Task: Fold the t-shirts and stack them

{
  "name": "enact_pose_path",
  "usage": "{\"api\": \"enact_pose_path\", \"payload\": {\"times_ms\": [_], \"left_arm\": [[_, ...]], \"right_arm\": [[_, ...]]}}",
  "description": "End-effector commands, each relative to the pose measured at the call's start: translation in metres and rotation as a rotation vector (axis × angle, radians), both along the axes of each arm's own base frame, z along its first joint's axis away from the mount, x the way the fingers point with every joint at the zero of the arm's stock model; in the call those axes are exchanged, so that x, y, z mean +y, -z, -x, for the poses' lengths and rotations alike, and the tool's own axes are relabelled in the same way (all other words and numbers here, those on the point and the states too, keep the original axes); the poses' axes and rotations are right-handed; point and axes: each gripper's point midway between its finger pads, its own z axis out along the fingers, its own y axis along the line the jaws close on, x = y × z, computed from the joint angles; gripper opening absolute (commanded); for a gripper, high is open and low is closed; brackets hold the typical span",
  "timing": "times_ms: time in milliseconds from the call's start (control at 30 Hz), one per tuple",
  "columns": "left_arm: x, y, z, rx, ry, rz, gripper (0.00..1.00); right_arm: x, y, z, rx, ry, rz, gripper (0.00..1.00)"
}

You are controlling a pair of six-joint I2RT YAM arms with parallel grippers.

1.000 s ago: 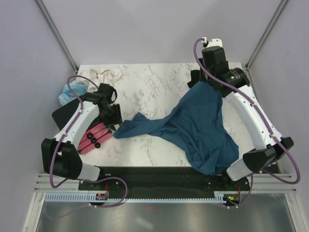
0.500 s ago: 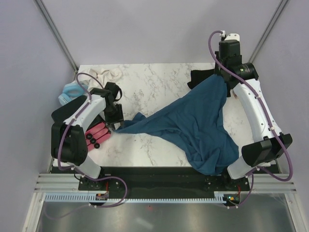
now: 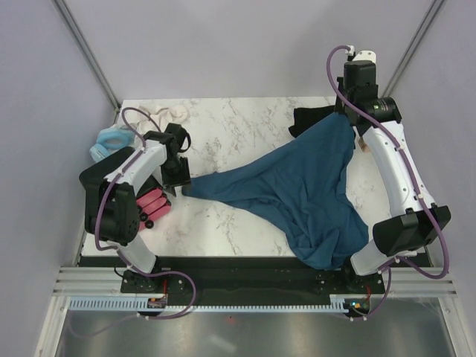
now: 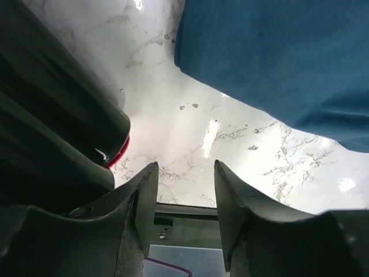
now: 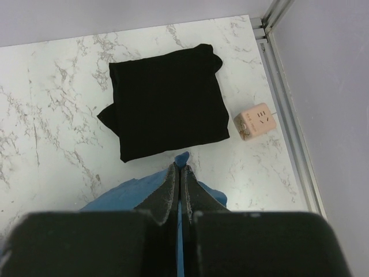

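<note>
1. The teal shirt (image 3: 297,193) is soft matte cotton. It stretches as a creased band from left of centre in the overhead view to the upper right. A loose, rumpled lobe reaches the near edge of the tabletop (image 3: 230,134) at lower right.
2. The right pincer (image 5: 179,173) is clenched on the shirt's upper corner. Thin blue cloth shows between and around its dark fingers.
3. The black shirt (image 5: 167,109) lies folded into a flat, roughly square pad on the white, grey-veined marble, upper middle of the right wrist view.
4. A small peach cube (image 5: 256,122) with socket holes sits just right of the black shirt, apart from it.
5. The left pincer (image 4: 184,179) is released, with only bare marble between its fingers. The teal shirt's hemmed edge fills that view's upper right, clear of the fingers.
6. At the overhead view's left are a pale blue item (image 3: 110,140), a pink ribbed object (image 3: 149,204) and a crumpled cream cloth (image 3: 160,113).
</note>
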Motion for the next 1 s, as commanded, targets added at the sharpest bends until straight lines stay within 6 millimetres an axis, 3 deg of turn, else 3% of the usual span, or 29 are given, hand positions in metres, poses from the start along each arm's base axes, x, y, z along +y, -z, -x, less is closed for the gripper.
{"api": "enact_pose_path", "payload": {"times_ms": [0,233,400,633,967], "left_arm": [[0.012,-0.015,-0.022,-0.066,0.02,-0.076,0.52],[0.004,-0.017,-0.078,-0.126,-0.012,-0.084,0.52],[0.003,0.002,-0.102,-0.088,0.006,-0.125,0.51],[0.008,0.028,-0.095,-0.014,0.007,-0.158,0.51],[0.012,0.046,-0.11,0.001,0.027,-0.187,0.51]], "right_arm": [[-0.001,-0.015,-0.001,-0.055,-0.007,-0.005,0.0],[0.0,-0.007,-0.003,-0.043,-0.012,-0.011,0.0],[0.0,-0.004,-0.003,-0.036,-0.015,-0.011,0.0],[-0.007,-0.004,-0.001,-0.039,0.0,-0.007,0.0],[-0.009,-0.006,-0.004,-0.047,-0.002,-0.021,0.0]]}}
